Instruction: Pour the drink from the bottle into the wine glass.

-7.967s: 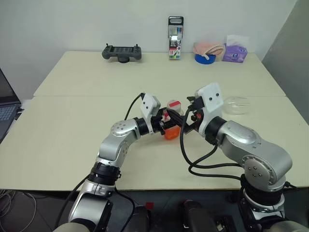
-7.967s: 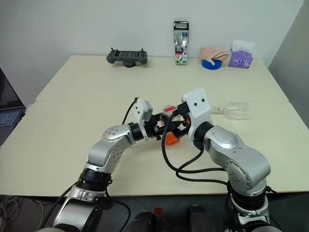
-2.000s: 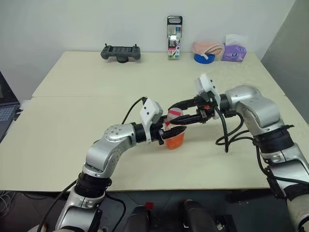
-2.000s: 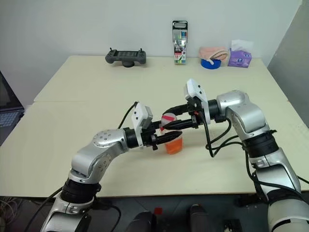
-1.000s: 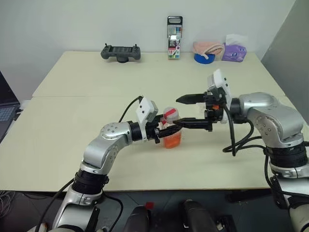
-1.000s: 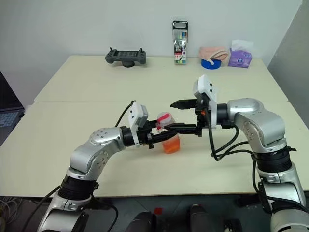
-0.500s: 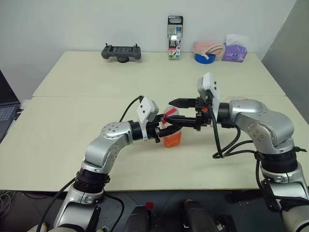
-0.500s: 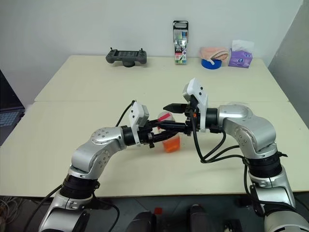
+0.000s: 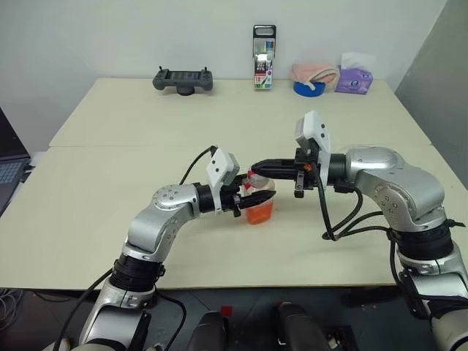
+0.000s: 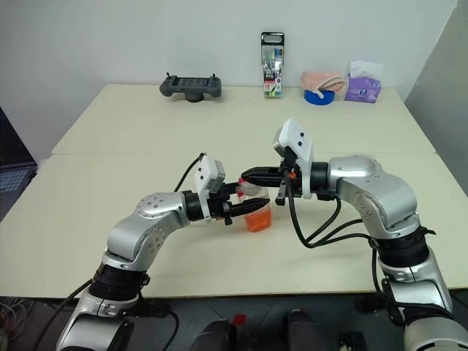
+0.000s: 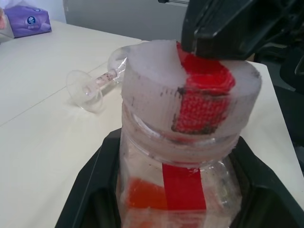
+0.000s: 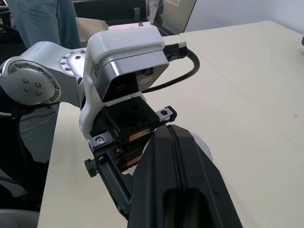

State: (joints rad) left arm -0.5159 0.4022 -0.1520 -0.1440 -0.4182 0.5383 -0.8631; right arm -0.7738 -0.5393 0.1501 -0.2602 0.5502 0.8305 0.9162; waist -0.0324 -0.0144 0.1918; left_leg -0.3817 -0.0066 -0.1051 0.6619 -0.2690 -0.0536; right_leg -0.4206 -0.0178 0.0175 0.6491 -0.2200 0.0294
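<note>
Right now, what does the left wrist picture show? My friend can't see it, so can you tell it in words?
The left gripper holds a small clear bottle with orange-red drink at the bottom. The right gripper is shut above the bottle's pale cap, which has a red band. Behind, a wine glass lies on its side on the pale table, near a purple tissue pack.

Bottle [image 11: 185, 156] base cut off below the left pincer [image 9: 246, 196]; wine glass [image 11: 92, 85] bowl hidden behind its cap.

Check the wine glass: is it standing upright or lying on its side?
On its side. The wine glass lies flat on the table, its round foot on edge and its stem level.
</note>
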